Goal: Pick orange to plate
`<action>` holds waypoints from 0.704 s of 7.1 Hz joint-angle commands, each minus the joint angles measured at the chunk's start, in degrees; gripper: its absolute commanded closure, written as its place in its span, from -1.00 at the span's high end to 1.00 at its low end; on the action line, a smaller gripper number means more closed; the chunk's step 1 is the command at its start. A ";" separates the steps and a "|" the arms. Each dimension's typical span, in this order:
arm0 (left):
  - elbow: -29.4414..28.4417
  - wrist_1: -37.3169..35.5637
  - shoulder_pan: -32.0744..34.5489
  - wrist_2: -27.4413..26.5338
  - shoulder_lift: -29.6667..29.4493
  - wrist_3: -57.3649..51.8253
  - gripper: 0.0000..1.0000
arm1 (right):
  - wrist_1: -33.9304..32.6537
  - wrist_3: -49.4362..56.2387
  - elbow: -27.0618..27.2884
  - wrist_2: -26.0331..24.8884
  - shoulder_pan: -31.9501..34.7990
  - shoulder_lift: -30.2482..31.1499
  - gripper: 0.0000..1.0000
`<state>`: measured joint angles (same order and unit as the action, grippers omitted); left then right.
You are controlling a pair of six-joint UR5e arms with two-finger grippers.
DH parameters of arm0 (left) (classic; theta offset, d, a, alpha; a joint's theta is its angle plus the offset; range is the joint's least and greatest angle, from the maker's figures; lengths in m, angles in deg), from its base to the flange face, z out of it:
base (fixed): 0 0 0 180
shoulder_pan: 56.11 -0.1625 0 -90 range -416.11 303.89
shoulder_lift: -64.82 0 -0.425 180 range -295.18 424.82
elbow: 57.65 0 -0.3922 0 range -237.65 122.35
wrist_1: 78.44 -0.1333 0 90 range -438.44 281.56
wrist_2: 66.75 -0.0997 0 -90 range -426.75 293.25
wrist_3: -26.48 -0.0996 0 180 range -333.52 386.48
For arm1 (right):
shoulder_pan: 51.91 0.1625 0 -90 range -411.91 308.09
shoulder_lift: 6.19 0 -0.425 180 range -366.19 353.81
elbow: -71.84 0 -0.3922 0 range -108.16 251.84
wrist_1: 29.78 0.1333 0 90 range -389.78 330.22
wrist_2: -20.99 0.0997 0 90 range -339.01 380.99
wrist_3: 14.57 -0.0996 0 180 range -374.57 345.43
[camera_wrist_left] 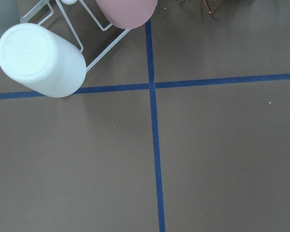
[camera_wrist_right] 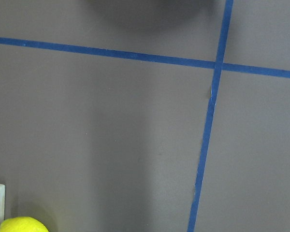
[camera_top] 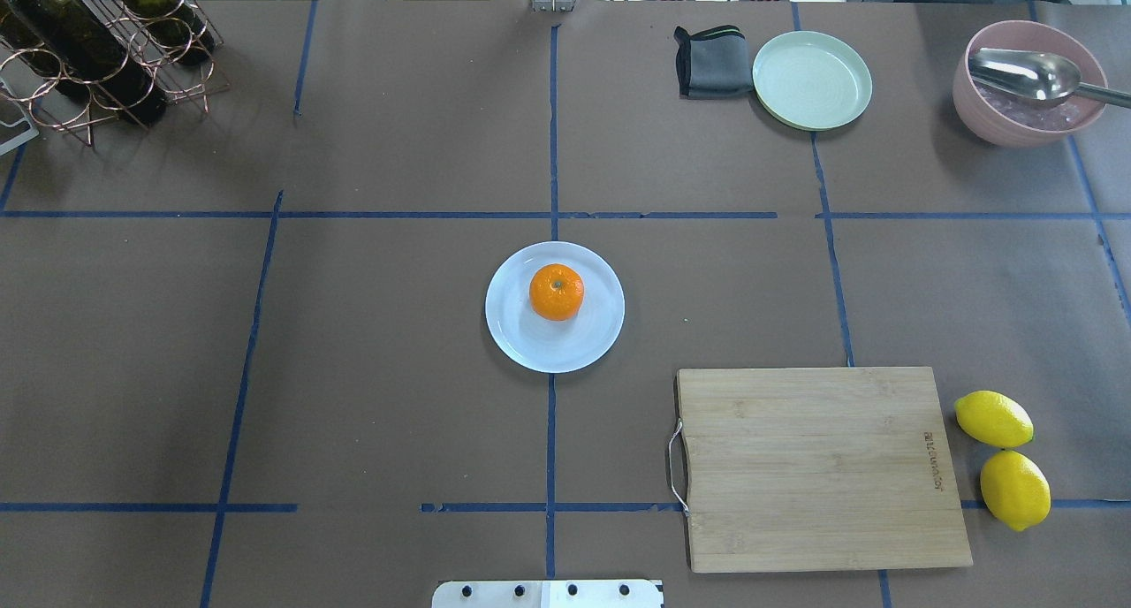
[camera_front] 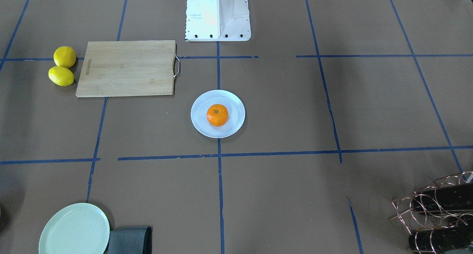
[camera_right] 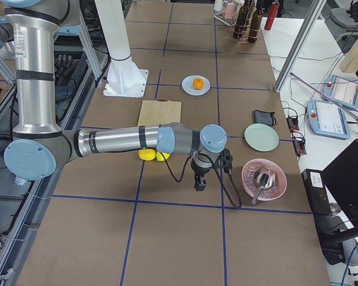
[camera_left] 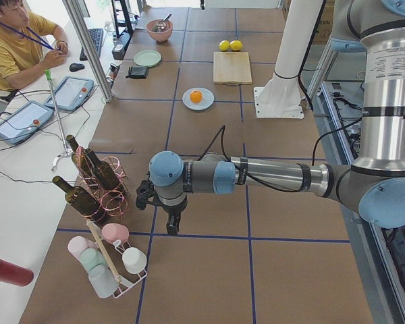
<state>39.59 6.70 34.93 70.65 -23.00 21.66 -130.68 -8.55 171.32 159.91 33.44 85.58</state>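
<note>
The orange (camera_top: 557, 291) (camera_front: 217, 115) rests on the pale bluish-white plate (camera_top: 517, 343) (camera_front: 199, 126) at the table's middle, slightly off the plate's centre. Nothing touches it. The same orange (camera_left: 196, 96) (camera_right: 197, 83) shows small and far in both side views. My left gripper (camera_left: 172, 226) hangs over bare table near the bottle rack, far from the plate. My right gripper (camera_right: 198, 185) hangs beside the pink bowl, also far away. Both grippers show only in the side views, so I cannot tell whether they are open or shut. Neither wrist view shows any fingers.
A wooden cutting board (camera_top: 817, 467) lies beside two lemons (camera_top: 994, 418). A green plate (camera_top: 811, 79), grey cloth (camera_top: 711, 62) and pink bowl with a spoon (camera_top: 1025, 87) stand at the far right. A bottle rack (camera_top: 97, 51) and cup rack (camera_left: 111, 260) stand left.
</note>
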 commanded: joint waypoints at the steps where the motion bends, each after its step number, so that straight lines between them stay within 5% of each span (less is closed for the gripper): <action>1: -0.12 -0.06 -0.16 -0.03 0.36 0.07 1.00 | 0.00 0.05 -0.25 0.12 -0.01 -0.02 1.00; 5: -0.12 0.02 -0.43 0.06 0.45 0.07 1.00 | 0.09 0.22 -0.51 0.03 -0.01 -0.37 1.00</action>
<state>39.48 6.72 34.63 70.64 -22.58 21.73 -130.60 -8.40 171.12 160.01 33.43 85.40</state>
